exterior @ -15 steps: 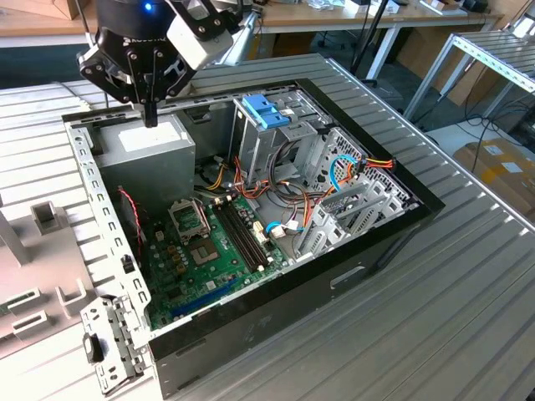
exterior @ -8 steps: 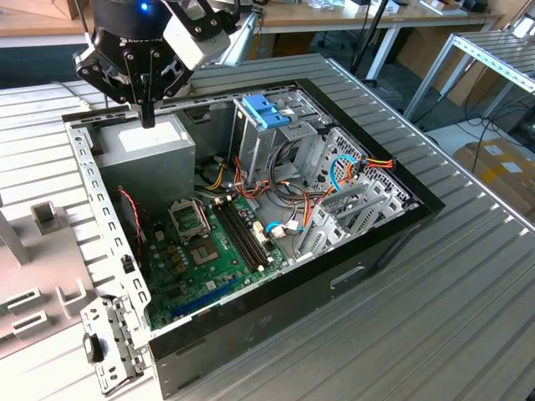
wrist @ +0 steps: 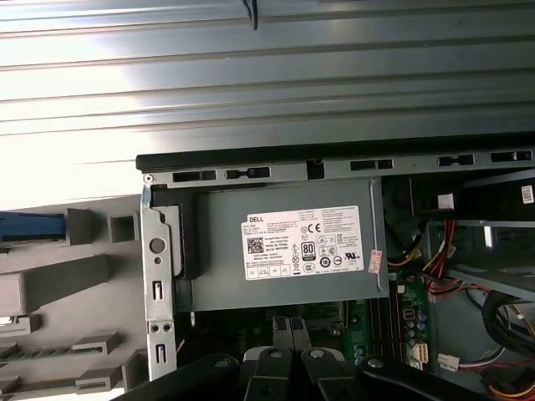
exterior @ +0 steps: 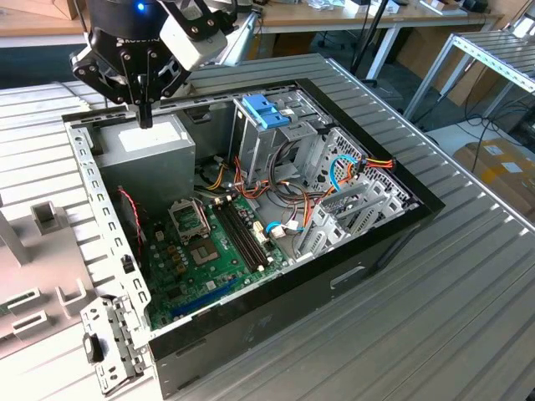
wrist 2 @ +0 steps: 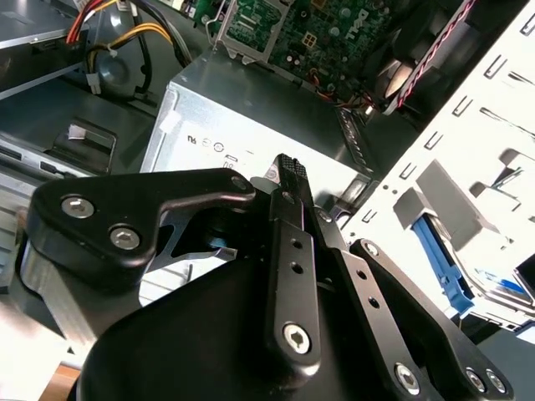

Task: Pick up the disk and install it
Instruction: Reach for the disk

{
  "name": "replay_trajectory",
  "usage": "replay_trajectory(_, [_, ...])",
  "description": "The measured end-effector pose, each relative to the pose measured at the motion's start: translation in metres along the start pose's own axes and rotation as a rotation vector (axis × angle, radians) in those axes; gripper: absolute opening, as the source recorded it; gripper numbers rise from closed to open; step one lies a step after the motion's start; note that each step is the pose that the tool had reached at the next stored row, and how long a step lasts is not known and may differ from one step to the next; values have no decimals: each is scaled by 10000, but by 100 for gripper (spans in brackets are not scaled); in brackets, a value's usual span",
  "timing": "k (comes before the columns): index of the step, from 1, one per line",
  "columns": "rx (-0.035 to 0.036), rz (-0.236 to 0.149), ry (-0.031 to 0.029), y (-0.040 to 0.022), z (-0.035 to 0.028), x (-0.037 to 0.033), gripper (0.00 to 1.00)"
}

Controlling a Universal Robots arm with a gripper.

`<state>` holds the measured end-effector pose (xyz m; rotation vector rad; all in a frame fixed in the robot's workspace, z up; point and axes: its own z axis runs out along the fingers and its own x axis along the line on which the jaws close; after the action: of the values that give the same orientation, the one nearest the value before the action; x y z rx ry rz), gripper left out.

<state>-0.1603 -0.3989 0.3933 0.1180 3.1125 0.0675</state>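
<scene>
A: The gripper (wrist 2: 288, 170), how are its jaws?
B: Pressed together, gripping nothing, above the power supply (exterior: 150, 154) at eleven o'clock in the exterior view.
A: And the disk (wrist: 29, 226)?
B: Lying in the grey holder (exterior: 38, 267), eight o'clock, outside the computer case (exterior: 393, 227), close beside it.

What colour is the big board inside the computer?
The board is green, clearest in the exterior view.

Workshop: open computer case (exterior: 334, 284) on slatted metal bench (exterior: 435, 317), desks (exterior: 334, 18) behind.
</scene>
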Motion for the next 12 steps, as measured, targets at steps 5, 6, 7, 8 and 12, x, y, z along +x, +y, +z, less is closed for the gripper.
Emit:
replay_trajectory(5, [-1,0,0,-1,0,16,11])
replay_trajectory(6, [-1,0,0,-2,0,23,11])
replay_trajectory(7, [-1,0,-1,-2,0,27,11])
replay_trajectory(8, [-1,0,-1,-2,0,30,11])
replay_trajectory(12, [-1,0,0,-4,-1,48,11])
